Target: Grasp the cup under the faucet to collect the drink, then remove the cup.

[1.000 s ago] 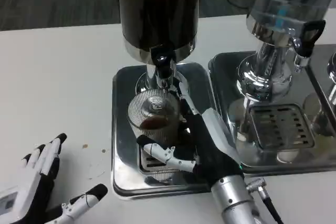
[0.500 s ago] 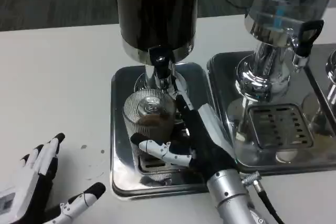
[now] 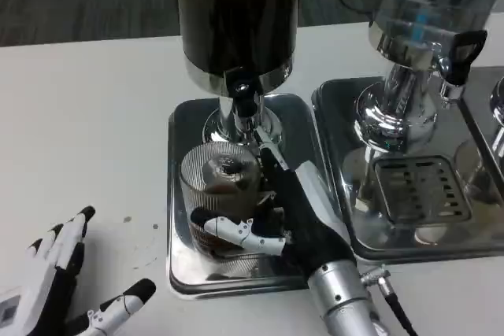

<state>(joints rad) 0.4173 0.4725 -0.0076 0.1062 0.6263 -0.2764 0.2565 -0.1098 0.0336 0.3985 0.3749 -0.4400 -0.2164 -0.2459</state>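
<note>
Right hand (image 3: pixel 295 214) is wrapped around the ribbed clear glass cup (image 3: pixel 216 194): thumb across the near side of the glass, the other fingers (image 3: pixel 272 164) along its far right side, gripping it. The cup holds a little dark drink at its bottom and stands on the square polished steel drip tray (image 3: pixel 185 261), slightly nearer the camera and to the left of the black-handled chrome faucet (image 3: pixel 242 104); the faucet spout is above the cup's far right rim rather than its centre. The faucet hangs from a tall cylindrical dispenser of dark liquid (image 3: pixel 236 13) with a chrome base ring.

Left hand (image 3: pixel 55 293) lies low on the white surface (image 3: pixel 87 131) at the near left corner, well apart from the tray, fingers spread and holding nothing.

To the right, a second chrome dispenser with a clear tank (image 3: pixel 413 29) stands on its own steel tray with a slotted grille (image 3: pixel 417 190). A few small brown specks (image 3: pixel 127 219) mark the surface between the left hand and the tray
</note>
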